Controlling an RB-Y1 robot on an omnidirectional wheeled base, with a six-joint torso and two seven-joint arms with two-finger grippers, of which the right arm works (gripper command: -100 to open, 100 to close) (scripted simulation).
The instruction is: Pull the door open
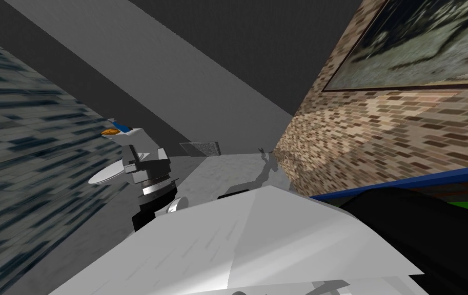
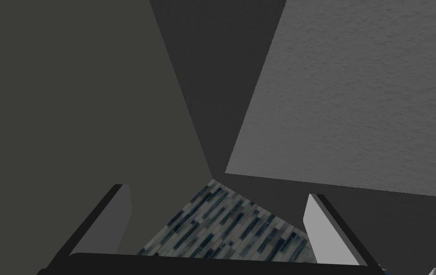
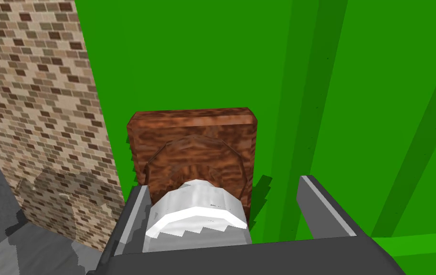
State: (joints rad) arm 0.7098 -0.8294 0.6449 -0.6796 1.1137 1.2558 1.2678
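Note:
The door [image 3: 355, 95] is bright green with raised vertical panels. A brown wooden plate [image 3: 193, 133] sits on it, and a white knob [image 3: 197, 217] sticks out from the plate. My right gripper [image 3: 222, 186] is open around the knob. One finger [image 3: 133, 217] touches the knob's side; the other finger [image 3: 324, 207] stands a gap away from it. In the head view, a strip of the green door [image 1: 466, 202] shows at the right under a blue edge [image 1: 407, 182]. My left gripper [image 2: 221, 224] is open and holds nothing, raised on my left side.
A brick wall [image 3: 35, 105] adjoins the door on the knob side, and in the head view a framed picture [image 1: 422, 46] hangs on it. A dark streaked tile wall [image 1: 17, 169] runs along my left. A white oval object [image 1: 105, 174] and a wall vent [image 1: 200, 148] lie ahead.

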